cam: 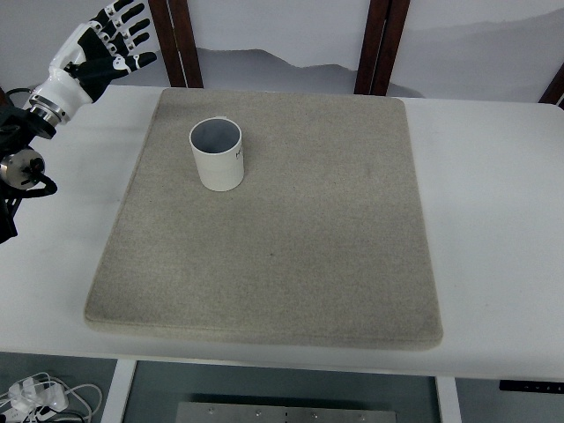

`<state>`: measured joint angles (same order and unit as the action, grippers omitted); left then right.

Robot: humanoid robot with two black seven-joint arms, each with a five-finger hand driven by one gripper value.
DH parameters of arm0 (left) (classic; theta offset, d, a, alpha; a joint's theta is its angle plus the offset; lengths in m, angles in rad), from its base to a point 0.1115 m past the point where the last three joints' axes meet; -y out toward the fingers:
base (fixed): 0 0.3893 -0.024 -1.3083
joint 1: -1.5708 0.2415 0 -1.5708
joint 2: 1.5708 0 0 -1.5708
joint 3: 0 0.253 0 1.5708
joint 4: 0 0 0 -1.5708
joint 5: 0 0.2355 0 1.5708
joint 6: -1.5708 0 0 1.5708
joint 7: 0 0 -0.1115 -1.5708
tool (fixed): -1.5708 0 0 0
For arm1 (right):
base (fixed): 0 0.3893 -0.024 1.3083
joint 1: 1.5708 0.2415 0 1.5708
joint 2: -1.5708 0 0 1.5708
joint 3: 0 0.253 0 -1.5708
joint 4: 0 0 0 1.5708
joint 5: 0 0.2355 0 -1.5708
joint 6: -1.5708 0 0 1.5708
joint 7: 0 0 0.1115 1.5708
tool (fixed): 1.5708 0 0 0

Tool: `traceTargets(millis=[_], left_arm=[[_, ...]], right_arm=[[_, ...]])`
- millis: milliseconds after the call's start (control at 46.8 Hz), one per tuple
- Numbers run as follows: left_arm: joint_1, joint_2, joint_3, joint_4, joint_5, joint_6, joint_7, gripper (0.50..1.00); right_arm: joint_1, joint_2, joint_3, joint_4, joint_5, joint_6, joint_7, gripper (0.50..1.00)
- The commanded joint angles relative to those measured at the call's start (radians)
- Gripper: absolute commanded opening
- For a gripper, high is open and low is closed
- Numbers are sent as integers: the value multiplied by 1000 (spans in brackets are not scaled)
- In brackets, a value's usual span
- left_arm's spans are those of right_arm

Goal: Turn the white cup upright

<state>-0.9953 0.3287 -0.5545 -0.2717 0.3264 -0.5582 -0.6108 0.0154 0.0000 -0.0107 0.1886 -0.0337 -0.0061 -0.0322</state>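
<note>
white cup (pixel 217 155) | mouth up on grey mat (pixel 282 256), so apparently already upright | right of and below left hand (pixel 104 46) | hand raised clear, fingers spread, empty

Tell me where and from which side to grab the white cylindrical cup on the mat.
Grip the white cylindrical cup around its side wall, coming from the left. It stands upright, mouth open upward, with no handle visible, and the open left hand is nearest.
</note>
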Motion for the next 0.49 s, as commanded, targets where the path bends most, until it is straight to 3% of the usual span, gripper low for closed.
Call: traceTargets(millis=[0,171,470], left_arm=[[-2,-16,-4,8,-29,3,0,994],[-6,-50,-1,15,-180,66,0,994],[1,-74,-4,12,-383,66,0,992]], right_arm=[[0,0,0,0,0,0,0,952],[0,0,0,0,0,0,0,952],[0,0,0,0,0,0,0,952]])
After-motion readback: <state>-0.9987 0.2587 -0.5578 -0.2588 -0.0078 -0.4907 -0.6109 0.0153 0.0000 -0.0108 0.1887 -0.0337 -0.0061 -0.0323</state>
